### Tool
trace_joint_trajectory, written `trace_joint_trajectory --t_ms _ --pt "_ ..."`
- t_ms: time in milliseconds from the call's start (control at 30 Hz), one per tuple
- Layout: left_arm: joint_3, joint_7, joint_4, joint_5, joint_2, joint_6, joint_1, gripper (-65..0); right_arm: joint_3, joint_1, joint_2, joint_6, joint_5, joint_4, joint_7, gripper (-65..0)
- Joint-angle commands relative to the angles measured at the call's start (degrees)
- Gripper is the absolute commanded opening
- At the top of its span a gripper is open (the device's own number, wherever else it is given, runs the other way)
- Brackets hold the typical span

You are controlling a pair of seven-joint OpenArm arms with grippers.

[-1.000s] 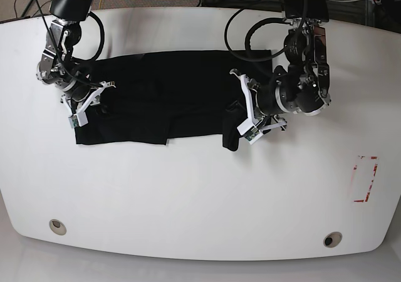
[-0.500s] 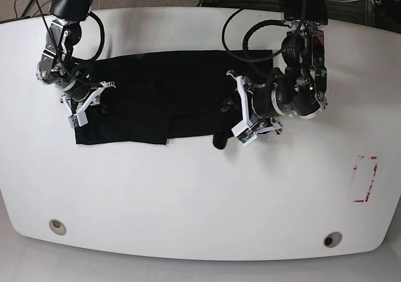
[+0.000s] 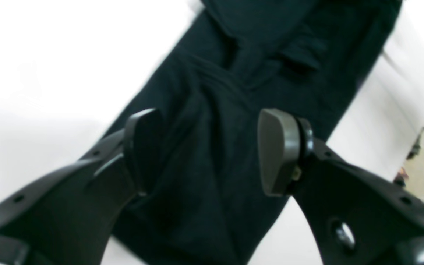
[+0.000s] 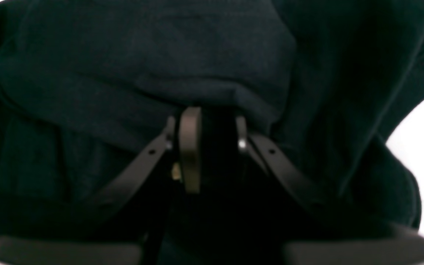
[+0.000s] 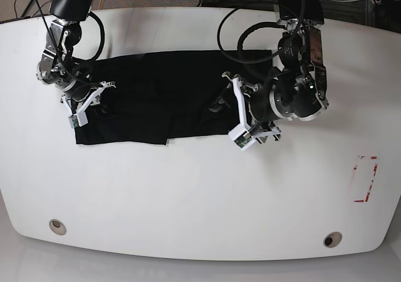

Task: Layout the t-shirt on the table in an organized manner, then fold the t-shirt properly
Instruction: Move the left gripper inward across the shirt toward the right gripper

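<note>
A black t-shirt (image 5: 156,103) lies spread across the far half of the white table (image 5: 188,194), its near edge uneven, with a step near the middle. The left gripper (image 3: 208,151) hangs over the shirt's end with its two pads well apart and nothing between them; the wrist view is blurred, so the folds beneath read only as soft ridges, but the pads are well clear of the cloth. In the base view this gripper (image 5: 241,116) covers that end of the shirt, so the fabric's edge there is hidden. The right gripper (image 4: 208,147) has its fingers drawn close on a bunched fold of the shirt; the cloth fills nearly the whole wrist view and the far finger is lost in shadow. From the base, the same gripper (image 5: 88,100) sits at the shirt's other end, and the pinch itself is too small to make out.
</note>
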Motion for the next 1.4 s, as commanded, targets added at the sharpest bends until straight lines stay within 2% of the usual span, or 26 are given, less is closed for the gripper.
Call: trace_joint_trajectory --t_ms 0,167,333,567,867,1067,1167,1267,1367 --pt "-2.8 -0.4 0.9 -0.4 -1.7 -0.1 -0.7 -26.5 0.0 -0.3 0.6 -0.1 -1.8 0.0 -2.9 -53.3" --pt "-8.5 -0.5 -1.5 -0.4 -4.2 -0.1 0.3 -26.4 0.0 -0.3 0.6 -0.1 -1.7 0.0 -2.9 -53.3" --pt "-9.0 -0.7 -4.1 -0.4 -6.2 -0.1 0.5 -26.4 0.0 -0.3 0.6 -0.1 -1.6 0.0 -2.9 -53.3" --pt "-8.8 -3.8 -8.5 -0.3 -6.3 -0.1 0.6 -26.4 0.0 -0.3 0.6 -0.1 -1.6 0.0 -2.9 -53.3" --pt "-8.7 -4.2 -13.6 -0.3 -6.0 -0.1 0.3 -26.4 0.0 -0.3 0.5 -0.1 -1.6 0.0 -2.9 -53.3" --pt "-5.0 -4.2 -13.6 -0.3 -6.2 -0.1 0.4 -26.9 0.0 -0.3 -0.5 -0.1 -1.7 0.0 -2.9 -53.3" --pt "-3.3 -4.2 -13.4 -0.4 -6.4 -0.1 0.5 -32.1 0.0 -0.3 -0.6 -0.1 -1.7 0.0 -2.9 -53.3" --pt "-1.9 -4.2 -12.0 -0.4 -6.4 -0.1 0.5 -45.3 0.0 -0.3 -0.8 -0.1 -1.7 0.0 -2.9 -53.3" --pt "-1.3 -4.1 -10.4 -0.4 -6.4 -0.1 0.5 -54.2 0.0 -0.3 -0.9 -0.1 -1.7 0.0 -2.9 -53.3"
